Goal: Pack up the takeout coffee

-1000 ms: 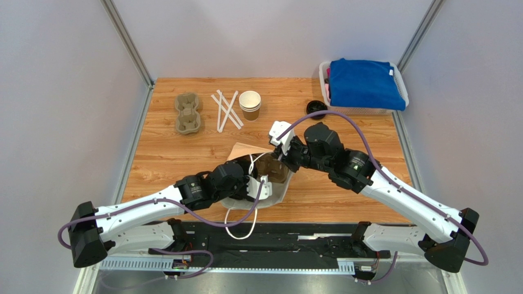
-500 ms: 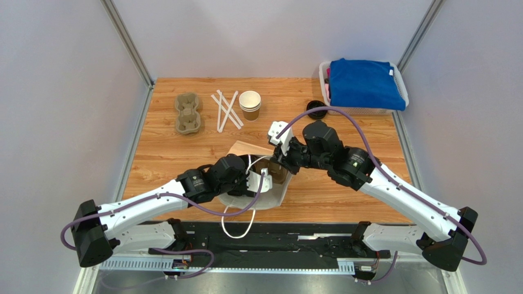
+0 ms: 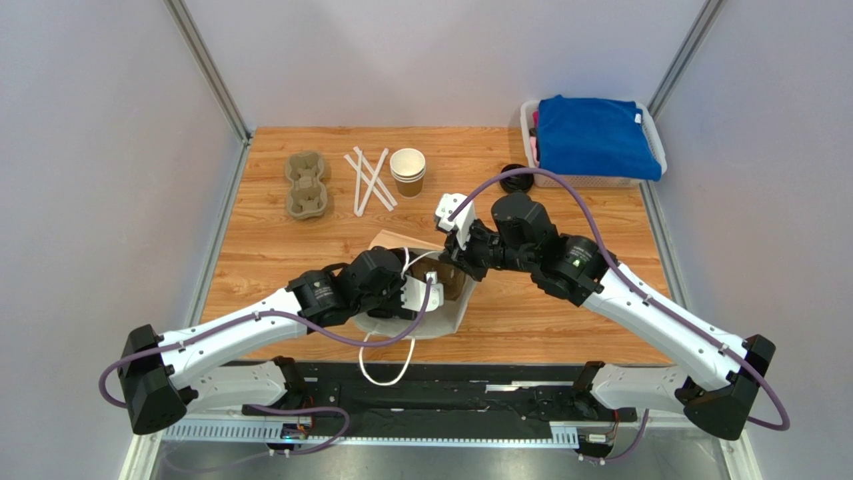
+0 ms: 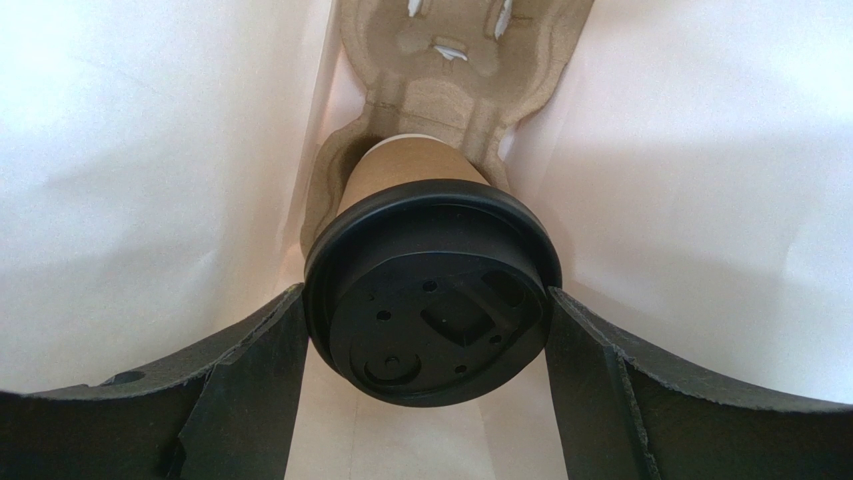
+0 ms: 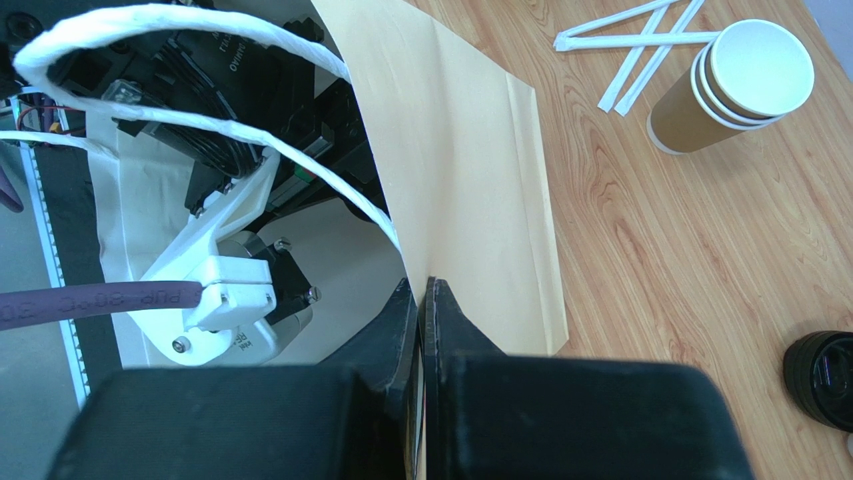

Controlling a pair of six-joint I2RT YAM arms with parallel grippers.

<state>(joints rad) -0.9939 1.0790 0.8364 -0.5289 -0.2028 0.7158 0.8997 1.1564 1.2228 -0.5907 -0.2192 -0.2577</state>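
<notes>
Takeout coffee (image 4: 431, 310) sits deep inside the paper bag (image 5: 471, 180), and I judge its base is in a socket of the cup carrier (image 4: 451, 60). My left jaws stand wide and press both sides of its black lid. My right jaws are pinched together on the bag's rim, holding the mouth open. The placing looks nearly done. Next I need a clean release, then a straight pull out without tipping the cup.
</notes>
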